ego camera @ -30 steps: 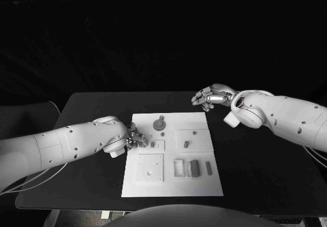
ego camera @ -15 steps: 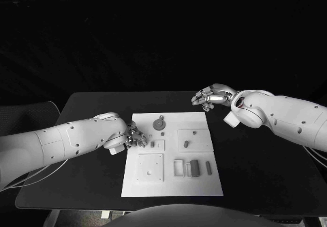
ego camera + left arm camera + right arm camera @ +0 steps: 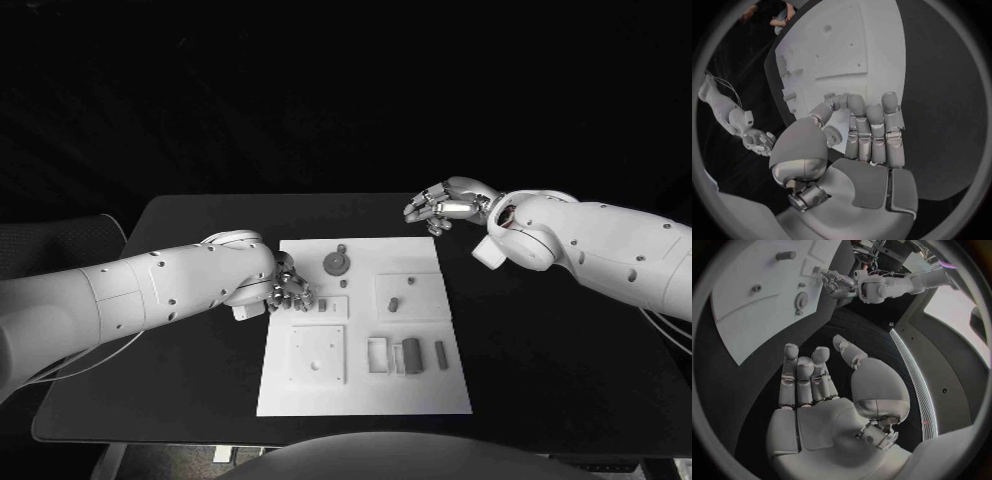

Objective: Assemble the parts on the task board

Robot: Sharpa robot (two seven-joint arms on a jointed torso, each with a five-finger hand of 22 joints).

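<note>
The white task board lies mid-table with small grey parts on it. A round disc-shaped part sits near its far edge, and two dark blocks stand beside a white frame nearer me. My left hand hovers at the board's left edge, beside a small part. In the left wrist view its fingers lie side by side with a small part pinched between thumb and index finger. My right hand hangs over the black table beyond the board's far right corner. In the right wrist view its palm is bare.
A raised square plate takes up the board's near left. Another square plate carries two short pegs at mid-right. Black tabletop surrounds the board on all sides. The table's near edge runs just beyond the board's near edge.
My left forearm has swung slightly inward and its hand has turned a little at the board's left edge. The right arm and the parts have not moved.
</note>
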